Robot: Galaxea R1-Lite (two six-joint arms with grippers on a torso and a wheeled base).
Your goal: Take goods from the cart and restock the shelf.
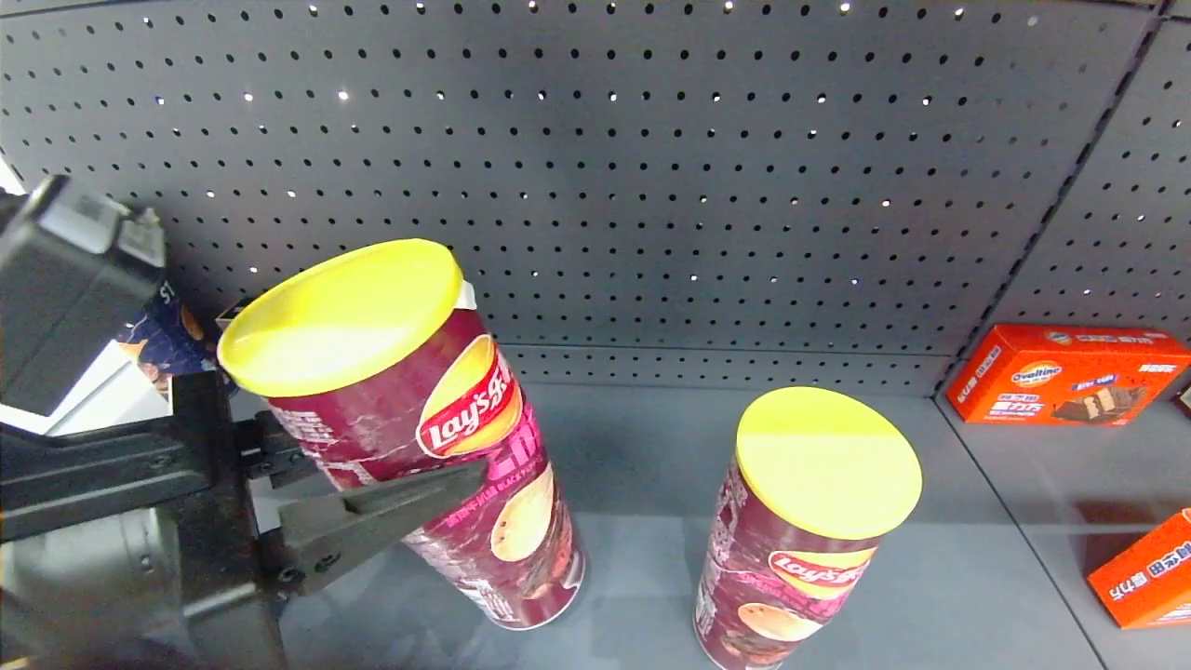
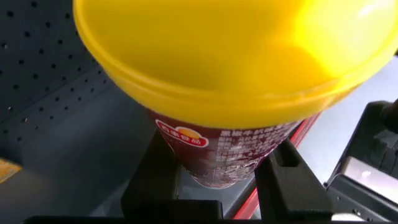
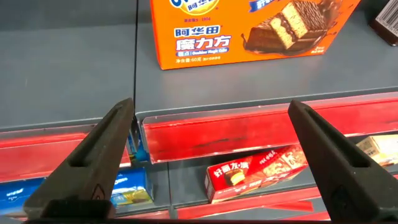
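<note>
Chip can [image 1: 447, 409], maroon with a yellow lid, sits at about 8 o'clock from the middle of the head view. It is pinched around its body by the left gripper [image 1: 391, 465], one dark finger [image 1: 391, 507] lying across its front and the other hidden behind it. The can is tilted, its lid leaning toward 11 o'clock and its base low over the grey shelf [image 1: 633, 447]; I cannot tell whether the base touches the shelf floor. In the left wrist view the same can [image 2: 230, 149] fills the space between the fingers of the left gripper [image 2: 217, 180], pressed against it on both sides. A second chip can [image 1: 800, 540] of the same kind stands upright on the shelf at about 4 o'clock from the held one, near it but apart. A dark pegboard [image 1: 595, 167] closes the back of the shelf. Past a divider, at 3 o'clock, an orange box [image 1: 1061, 372] lies flat against the back, and another orange carton [image 1: 1144, 568] shows at the 4 o'clock edge. The right gripper [image 3: 211, 106] hangs spread wide with nothing between its fingers, facing a red price rail [image 3: 261, 127] with an orange box [image 3: 249, 31] on the shelf board behind it.
</note>
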